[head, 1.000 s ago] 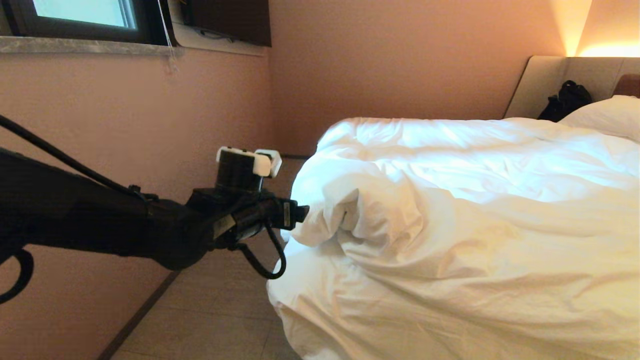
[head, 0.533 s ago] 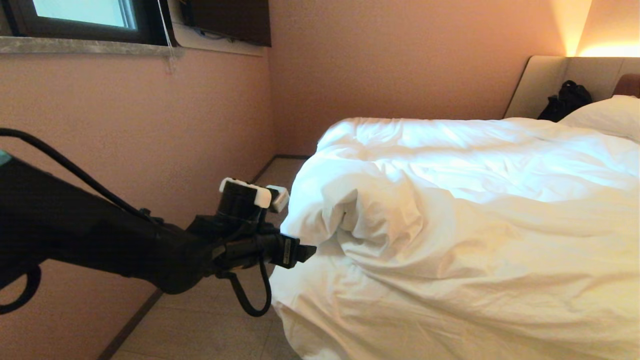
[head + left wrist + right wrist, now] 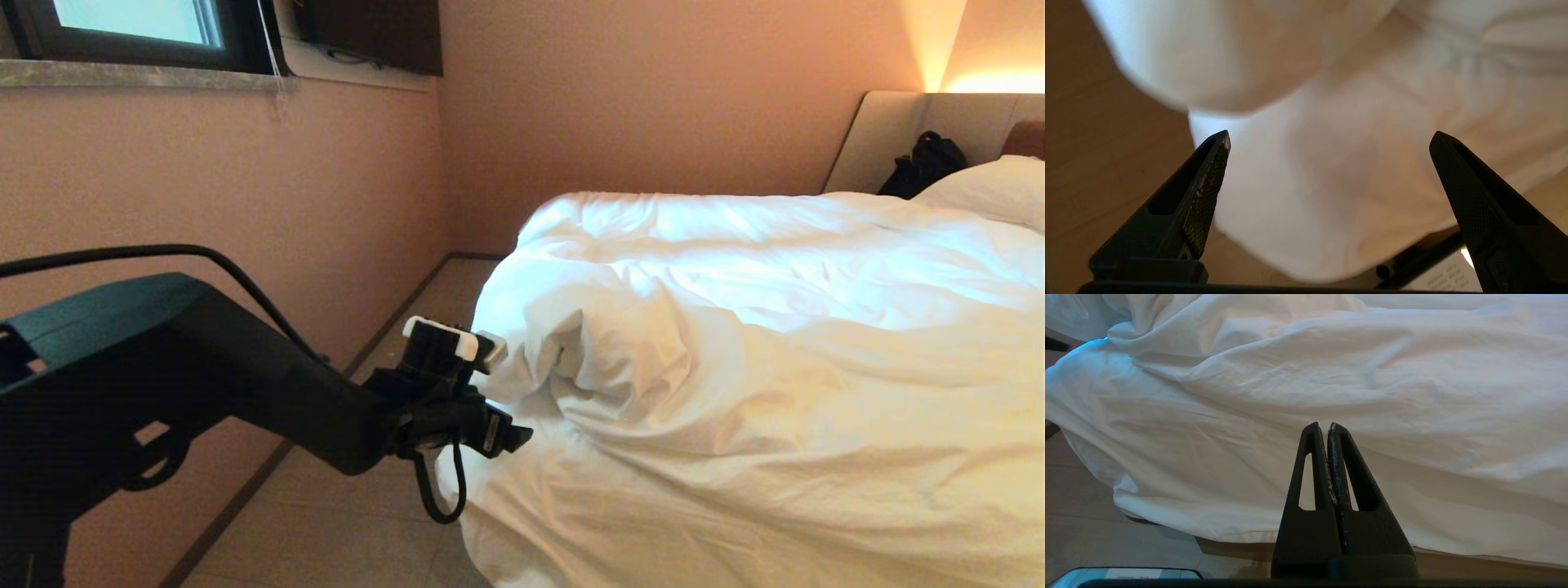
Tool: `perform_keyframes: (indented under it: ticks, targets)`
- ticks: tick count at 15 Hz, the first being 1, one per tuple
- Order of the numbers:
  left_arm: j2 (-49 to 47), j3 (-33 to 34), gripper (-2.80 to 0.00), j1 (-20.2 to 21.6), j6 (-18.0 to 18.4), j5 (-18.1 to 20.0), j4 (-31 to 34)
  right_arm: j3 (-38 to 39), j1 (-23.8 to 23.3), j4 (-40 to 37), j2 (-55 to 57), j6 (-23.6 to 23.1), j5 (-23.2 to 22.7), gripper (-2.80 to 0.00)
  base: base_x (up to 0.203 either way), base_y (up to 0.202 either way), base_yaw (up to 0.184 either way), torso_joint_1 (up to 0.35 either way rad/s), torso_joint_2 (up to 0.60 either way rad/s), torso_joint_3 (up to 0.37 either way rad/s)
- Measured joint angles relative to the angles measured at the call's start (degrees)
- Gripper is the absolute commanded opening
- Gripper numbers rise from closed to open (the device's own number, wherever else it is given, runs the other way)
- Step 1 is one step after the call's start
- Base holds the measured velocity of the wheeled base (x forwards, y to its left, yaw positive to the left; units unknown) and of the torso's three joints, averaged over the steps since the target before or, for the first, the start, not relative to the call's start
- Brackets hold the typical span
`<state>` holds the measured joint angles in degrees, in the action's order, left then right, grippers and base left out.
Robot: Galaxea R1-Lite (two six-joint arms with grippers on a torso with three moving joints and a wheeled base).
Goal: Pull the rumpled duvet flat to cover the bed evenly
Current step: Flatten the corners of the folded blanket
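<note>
Duvet point(image 3: 759, 343) sits bunched on the bed point(image 3: 890, 139), a thick fold rolled up at the near left corner and the edge spilling over the side toward the floor point(image 3: 343, 523). I have the left end effector point(image 3: 522, 437) at that corner, just beside the hanging fold, fingers spread wide and released, nothing between them. Left wrist view confirms it: both fingers point(image 3: 1204, 183) stand apart with white cloth just ahead of the tips; can't tell if they touch it. Right end effector point(image 3: 1327, 426) is parked low, clenched empty, fingers pressed together, pointing at the duvet's draped side near the wooden base point(image 3: 1241, 547). Pillow point(image 3: 992, 188) lies at the head end by the beige headboard, with a dark bag point(image 3: 922, 167) beside it.
</note>
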<state>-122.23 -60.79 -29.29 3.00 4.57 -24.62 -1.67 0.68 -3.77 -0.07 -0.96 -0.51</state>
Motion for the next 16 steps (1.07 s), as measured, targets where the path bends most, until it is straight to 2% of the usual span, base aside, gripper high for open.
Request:
perform_keyframes:
  ticks: [6,7,12,16]
  targets:
    - [-1.2,-1.5,0.00,-4.3,-0.5,0.3,-0.1,0.0,0.0,0.0,0.0,0.0,0.0,-2.80,0.000,0.000,0.000,0.000,0.00,0.000]
    - [-1.1,-1.7,-2.80,-4.5,-0.6,0.3,-0.1,0.0,0.0,0.0,0.0,0.0,0.0,-2.80,0.000,0.000,0.000,0.000,0.00,0.000]
    - [-1.5,-2.4,-2.80,-4.6,-0.5,0.2,-0.5,0.0,0.0,0.0,0.0,0.0,0.0,-2.80,0.000,0.000,0.000,0.000,0.00,0.000]
    - [-3.9,-6.6,-2.80,-3.7,0.1,0.1,-1.7,0.0,0.0,0.0,0.0,0.0,0.0,-2.80,0.000,0.000,0.000,0.000,0.00,0.000]
